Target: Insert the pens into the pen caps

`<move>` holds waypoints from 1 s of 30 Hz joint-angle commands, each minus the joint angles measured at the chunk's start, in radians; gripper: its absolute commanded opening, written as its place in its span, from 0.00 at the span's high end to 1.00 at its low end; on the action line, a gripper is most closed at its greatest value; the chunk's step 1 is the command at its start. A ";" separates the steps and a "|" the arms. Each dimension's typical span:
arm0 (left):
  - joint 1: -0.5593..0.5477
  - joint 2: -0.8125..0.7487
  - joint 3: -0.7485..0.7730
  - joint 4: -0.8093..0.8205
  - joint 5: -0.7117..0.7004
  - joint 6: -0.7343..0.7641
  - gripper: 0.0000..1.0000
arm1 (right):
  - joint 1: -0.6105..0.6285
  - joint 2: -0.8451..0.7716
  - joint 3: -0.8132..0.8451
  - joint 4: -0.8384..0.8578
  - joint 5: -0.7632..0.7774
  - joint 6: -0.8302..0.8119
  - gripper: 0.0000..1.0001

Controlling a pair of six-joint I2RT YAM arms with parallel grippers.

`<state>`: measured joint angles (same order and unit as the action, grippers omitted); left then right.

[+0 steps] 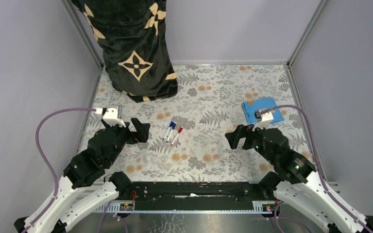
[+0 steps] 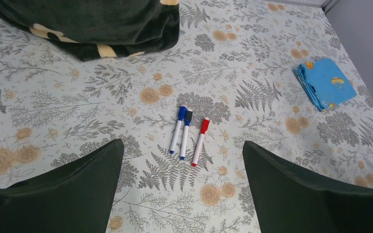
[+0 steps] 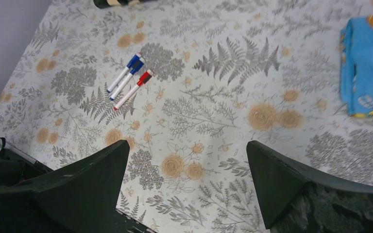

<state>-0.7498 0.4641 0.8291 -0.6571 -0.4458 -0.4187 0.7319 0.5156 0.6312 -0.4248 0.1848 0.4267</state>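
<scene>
Three white-barrelled pens (image 1: 173, 132) lie side by side on the floral table cover, mid-table. Seen from the left wrist, the two blue pens (image 2: 179, 133) and the red pen (image 2: 199, 144) each carry a pen cap on the far end: blue cap (image 2: 181, 112), dark blue cap (image 2: 188, 116), red cap (image 2: 205, 125). My left gripper (image 1: 143, 131) hovers just left of them, open and empty (image 2: 182, 145). On the right, my right gripper (image 1: 237, 137) is open and empty too (image 3: 187, 143), with the pens (image 3: 126, 82) well off to its upper left.
A folded blue cloth (image 1: 262, 110) lies at the right, behind the right gripper. A black plush fabric with tan flower marks (image 1: 131, 43) stands at the back left. Grey walls close in the table on three sides.
</scene>
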 commanded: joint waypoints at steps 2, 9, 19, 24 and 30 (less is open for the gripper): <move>0.007 -0.014 -0.001 -0.007 -0.089 -0.032 0.01 | -0.005 -0.105 0.106 -0.038 0.052 -0.174 0.00; 0.006 -0.050 0.002 -0.039 -0.180 -0.080 0.02 | -0.005 -0.243 0.169 -0.144 0.083 -0.268 0.00; 0.008 -0.113 -0.009 -0.043 -0.212 -0.092 0.02 | -0.005 -0.475 0.076 -0.168 0.124 -0.283 0.00; 0.008 -0.099 -0.008 -0.045 -0.205 -0.088 0.02 | -0.004 -0.489 0.068 -0.170 0.133 -0.272 0.00; 0.008 -0.104 -0.007 -0.042 -0.187 -0.081 0.02 | -0.005 -0.496 0.066 -0.171 0.138 -0.272 0.00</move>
<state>-0.7498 0.3676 0.8257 -0.7120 -0.6212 -0.4961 0.7319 0.0319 0.6960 -0.6121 0.2985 0.1669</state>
